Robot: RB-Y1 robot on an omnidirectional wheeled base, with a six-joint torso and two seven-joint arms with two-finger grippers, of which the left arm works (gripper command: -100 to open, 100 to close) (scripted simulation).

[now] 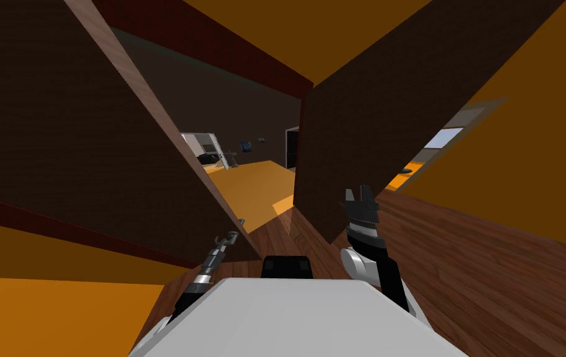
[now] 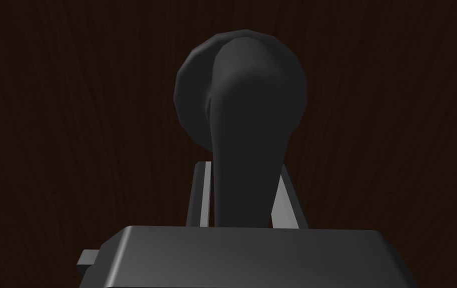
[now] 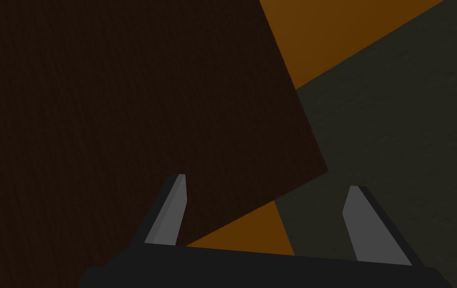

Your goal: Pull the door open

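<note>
**Left gripper clamped on the door handle**

The left gripper (image 2: 242, 166) holds the dark grey lever handle (image 2: 246, 140). Its two thin fingers (image 2: 201, 195) press against the lever's opposite sides, close to the gripper's dark body. The lever runs from between the fingers to a round base plate (image 2: 192, 95) set flat on the dark brown wood-grained door (image 2: 72, 125).

In the head view the door (image 1: 59, 124) takes up the left side, with its paler brown edge turned towards me. The left gripper (image 1: 229, 238) is at the handle (image 1: 240, 222), low on that edge, and the forearm stretches towards it from the chest. A gap between the door's edge and a second dark brown panel (image 1: 374, 118) on the right gives onto an orange floor (image 1: 257, 180). A brown plank floor (image 1: 474, 266) lies on the near side.

The right gripper (image 1: 360, 197) is raised just in front of that second panel, well apart from the handle. In its wrist view the right gripper (image 3: 267, 181) has its fingers (image 3: 172, 215) spread wide with nothing between them.
</note>
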